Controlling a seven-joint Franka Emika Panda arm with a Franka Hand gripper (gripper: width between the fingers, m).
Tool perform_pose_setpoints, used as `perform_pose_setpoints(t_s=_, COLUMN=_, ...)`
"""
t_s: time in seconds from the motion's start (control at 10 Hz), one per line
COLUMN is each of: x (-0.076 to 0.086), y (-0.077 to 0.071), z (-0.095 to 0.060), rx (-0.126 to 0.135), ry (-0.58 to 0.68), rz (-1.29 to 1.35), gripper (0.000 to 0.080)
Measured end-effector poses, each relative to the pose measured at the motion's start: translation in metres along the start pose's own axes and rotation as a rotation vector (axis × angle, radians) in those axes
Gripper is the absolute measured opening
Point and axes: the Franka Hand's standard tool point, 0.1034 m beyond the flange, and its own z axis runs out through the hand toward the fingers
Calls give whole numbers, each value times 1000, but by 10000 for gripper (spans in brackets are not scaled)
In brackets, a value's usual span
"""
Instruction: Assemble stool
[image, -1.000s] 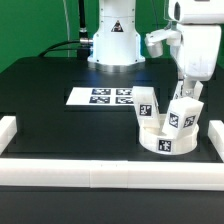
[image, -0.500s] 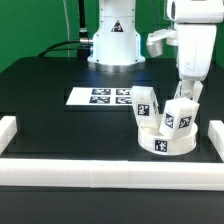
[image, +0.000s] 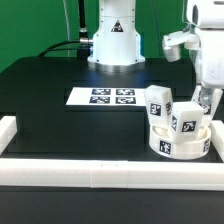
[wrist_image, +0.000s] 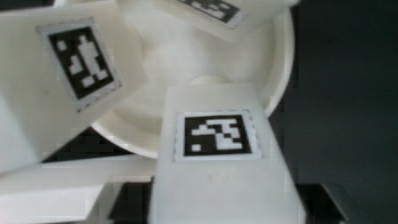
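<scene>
The white round seat lies on the black table at the exterior view's right, close to the front rail. Three white tagged legs stand up out of it: one on the exterior view's left side, one in the middle, leaning toward the arm, and one on the right. My gripper comes down from above and is shut on the upper end of that right leg. In the wrist view this leg runs out from between my dark fingers, with the seat and the other two legs beyond it.
The marker board lies flat at the table's middle. A long white border rail runs along the front edge, with a short one at the exterior view's left. The arm's white base stands at the back.
My gripper has moved toward the exterior view's right, and the seat with all three legs has shifted right with it.
</scene>
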Motion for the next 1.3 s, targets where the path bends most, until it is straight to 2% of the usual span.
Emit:
perform_pose_setpoints(t_s=0.4, x=7, y=3, z=-6, rx=32, ry=-15, rz=8, gripper=340)
perform_pose_setpoints(t_s=0.9, x=6, y=3, z=-4, rx=34, ry=-16, rz=34, gripper=340)
perform_pose_setpoints(t_s=1.0, x=6, y=3, z=-3, rx=40, ry=-14, rz=112, gripper=340)
perform_pose_setpoints(t_s=1.1, x=4, y=0, z=-3, rx=69, ry=-5, rz=225, gripper=340)
perform_pose_setpoints(t_s=1.3, x=6, y=0, z=-4, rx=92, ry=3, rz=371, gripper=340)
